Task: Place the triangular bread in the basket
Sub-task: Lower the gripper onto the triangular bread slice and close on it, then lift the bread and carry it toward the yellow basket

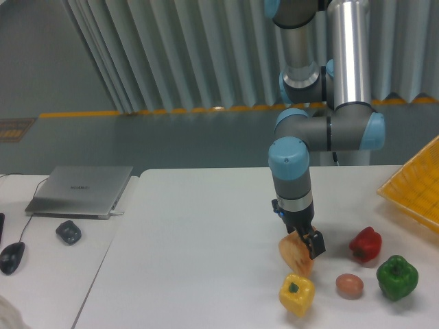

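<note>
gripper (306, 241) open at triangular bread (295, 255), bread tilted just above yellow pepper (296, 295), brown egg (349, 285) to its right, red pepper (365, 244) and green pepper (397, 277) beyond, yellow basket (415, 190) at right edge, well apart

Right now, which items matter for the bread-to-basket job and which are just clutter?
Job items:
triangular bread, at the end effector
yellow basket, far right

Clutter:
yellow pepper
brown egg
red pepper
green pepper
laptop
mouse
</note>
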